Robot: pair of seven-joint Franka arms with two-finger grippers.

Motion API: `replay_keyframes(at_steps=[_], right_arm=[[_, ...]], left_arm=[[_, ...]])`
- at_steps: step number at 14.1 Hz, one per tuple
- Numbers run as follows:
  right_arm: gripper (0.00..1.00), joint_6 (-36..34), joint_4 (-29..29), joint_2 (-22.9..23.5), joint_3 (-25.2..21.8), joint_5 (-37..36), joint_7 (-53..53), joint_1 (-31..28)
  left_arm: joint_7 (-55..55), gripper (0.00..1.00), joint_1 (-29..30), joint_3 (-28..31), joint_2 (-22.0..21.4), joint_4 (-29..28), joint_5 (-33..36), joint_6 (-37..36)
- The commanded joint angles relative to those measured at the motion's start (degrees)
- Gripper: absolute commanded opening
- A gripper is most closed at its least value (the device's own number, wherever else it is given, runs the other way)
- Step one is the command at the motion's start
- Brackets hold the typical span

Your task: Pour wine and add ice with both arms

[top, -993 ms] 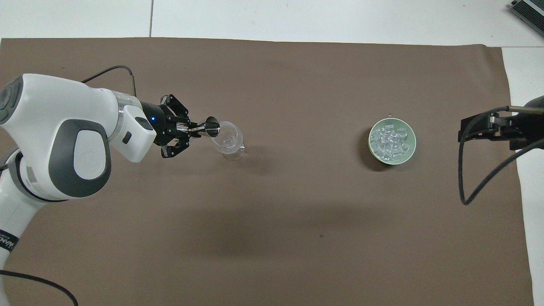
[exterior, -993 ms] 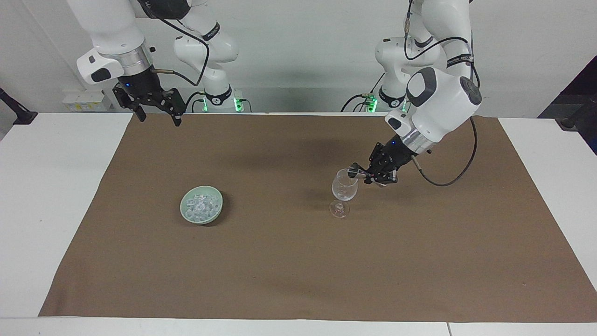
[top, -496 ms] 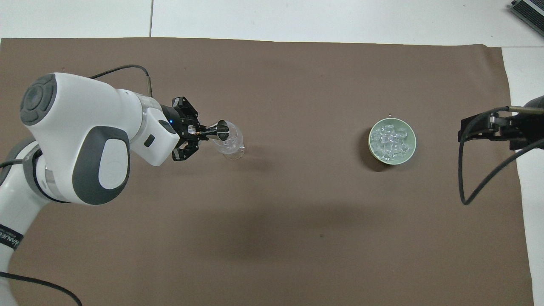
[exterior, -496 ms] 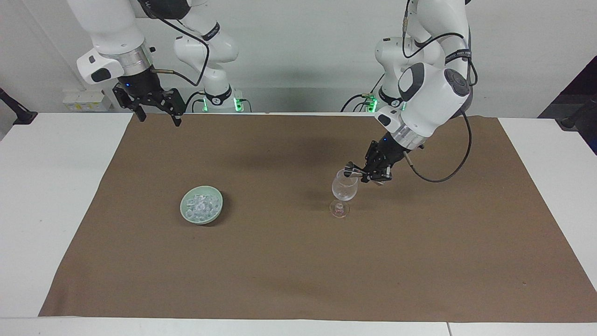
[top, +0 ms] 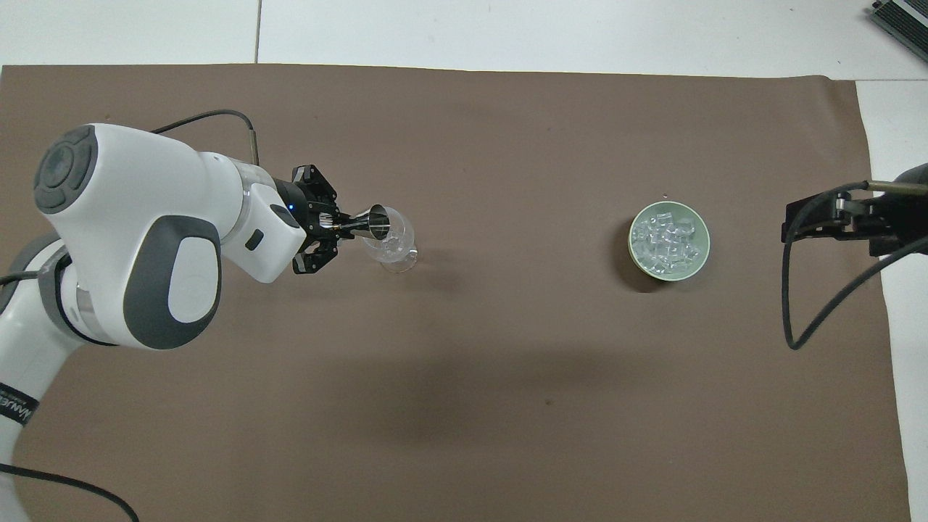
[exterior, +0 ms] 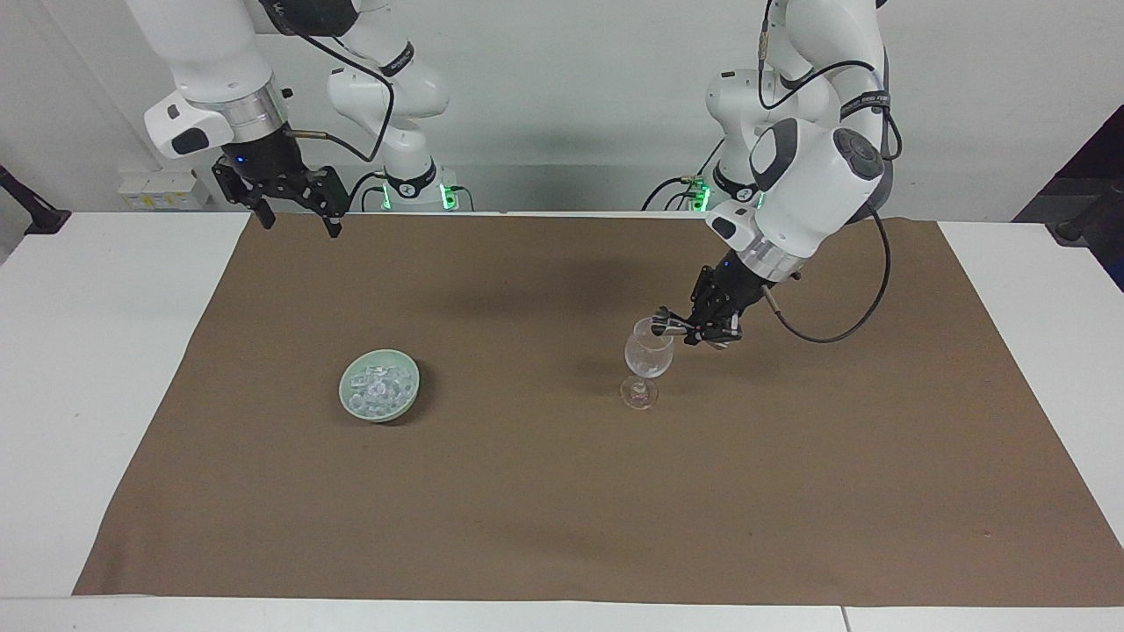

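A clear stemmed wine glass (exterior: 649, 353) (top: 392, 243) stands upright on the brown cloth toward the left arm's end of the table. My left gripper (exterior: 684, 327) (top: 338, 226) is shut on a small metal measuring cup (exterior: 660, 326) (top: 377, 221), which is tipped with its mouth over the glass rim. I cannot make out any wine. The ice (exterior: 379, 383) (top: 667, 238) is heaped in a pale green bowl (exterior: 348, 393) (top: 704, 250) toward the right arm's end. My right gripper (exterior: 299, 224) (top: 792, 225) waits open and holding nothing, high over the cloth's edge at the right arm's end.
The brown cloth (exterior: 562, 491) (top: 507, 406) covers most of the white table (exterior: 88, 351), with bare white strips at both ends. The left arm's black cable (exterior: 834, 329) hangs in a loop beside the glass.
The left arm swung in and turned its wrist, tipping the measuring cup further over the glass, then held nearly still. The right arm, glass and bowl have not moved.
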Motion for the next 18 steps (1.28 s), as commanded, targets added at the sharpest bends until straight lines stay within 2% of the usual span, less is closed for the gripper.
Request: replay_keyframes(at_steps=[1, 5, 10, 12, 15, 18], right_arm=[[1.00, -0.4, 0.0, -0.2, -0.1, 1.0, -1.2, -0.5], [1.00, -0.4, -0.1, -0.2, -0.1, 1.0, -1.1, -0.5], [1.00, -0.4, 0.0, -0.2, -0.1, 1.0, -1.1, -0.5], [1.00, -0.4, 0.0, -0.2, -0.1, 1.0, -1.1, -0.5], [1.00, -0.4, 0.0, -0.2, -0.1, 1.0, -1.1, -0.5], [1.00, -0.4, 0.0, -0.2, -0.1, 1.0, -1.1, -0.5]], left_arm=[[-5.7, 0.00, -1.3, 0.9, -0.8, 1.0, 4.8, -1.9], [-11.9, 0.00, -1.9, 0.8, -0.7, 3.4, 9.5, -6.0], [-14.5, 0.00, -2.4, 0.8, -0.5, 5.2, 10.8, -8.6], [-18.0, 0.00, -3.1, 0.5, -0.5, 7.4, 14.5, -10.1], [-20.5, 0.00, -4.5, 0.5, 0.4, 10.4, 16.3, -14.4], [-26.1, 0.00, -5.8, 0.6, 0.4, 11.0, 20.5, -16.5]])
